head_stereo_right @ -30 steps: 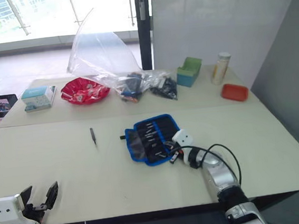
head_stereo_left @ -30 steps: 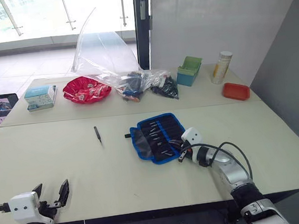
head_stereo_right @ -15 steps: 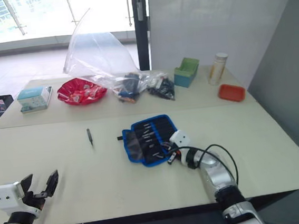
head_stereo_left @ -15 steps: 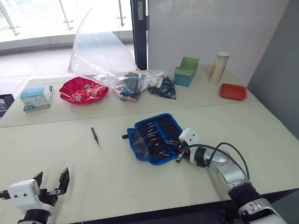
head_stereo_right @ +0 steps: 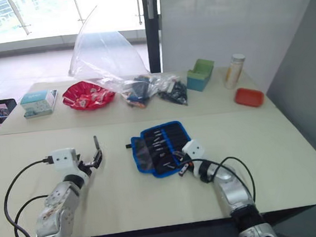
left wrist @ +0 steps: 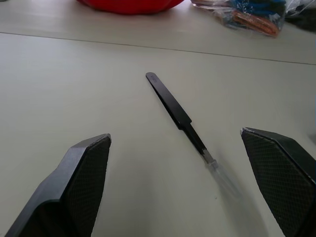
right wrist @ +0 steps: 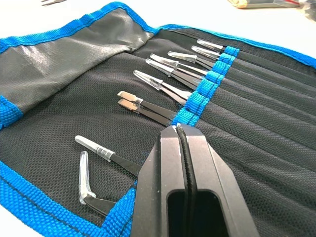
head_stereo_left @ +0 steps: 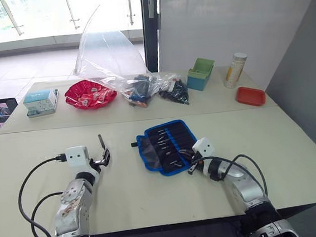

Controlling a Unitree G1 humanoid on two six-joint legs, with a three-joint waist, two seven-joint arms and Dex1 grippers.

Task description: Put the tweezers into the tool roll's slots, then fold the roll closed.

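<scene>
On the left half of the bench (head_stereo_left: 33,164), we log the left end effector (left wrist: 187,187): fingers spread wide, empty, straddling one loose pair of tweezers (left wrist: 174,109). Item: slim, black, straight, lying flat on the bare surface, its tip under a clear cap pointing toward the wrist, well apart from the roll. To take it well, we judge the fingers should come down level on either side of the black shank, above the cap, and close across its narrow width, so it does not swivel or skid.

Centre: tool roll (head_stereo_left: 166,147), open flat, blue edging, black mesh inside. Slots (right wrist: 207,84) behind a blue band hold several tweezers, clear-capped tips showing; one at the near end has an angled tip.

Right: right end effector (right wrist: 180,133), fingers pressed together, holding nothing, poised at the roll's near edge over the band.
</scene>
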